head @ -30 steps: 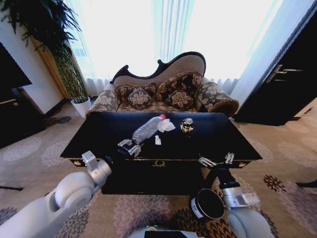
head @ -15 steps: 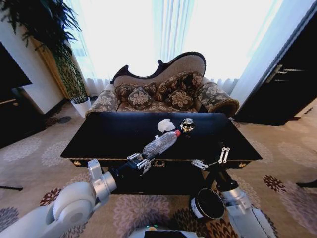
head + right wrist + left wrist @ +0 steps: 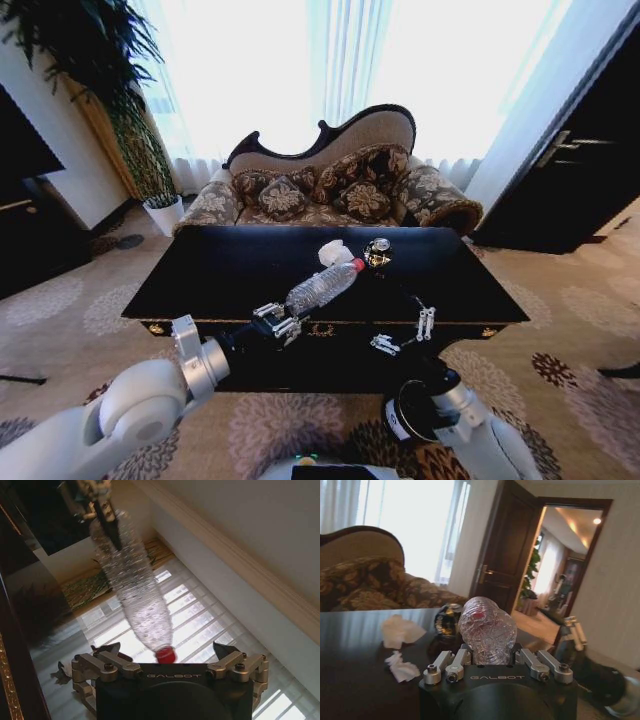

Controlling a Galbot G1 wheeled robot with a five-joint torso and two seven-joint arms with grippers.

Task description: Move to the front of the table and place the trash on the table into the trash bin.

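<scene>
I've got the left gripper point(image 3: 279, 324) clamped on the base of the bottle point(image 3: 322, 287), held above the table's point(image 3: 200, 270) front edge. Its long axis runs from the gripper up and away, red cap point(image 3: 357, 266) aimed toward the tissue point(image 3: 333, 253) and the dark round object point(image 3: 377, 252). My right gripper point(image 3: 405, 333), fingers spread, hangs near the table front.
</scene>
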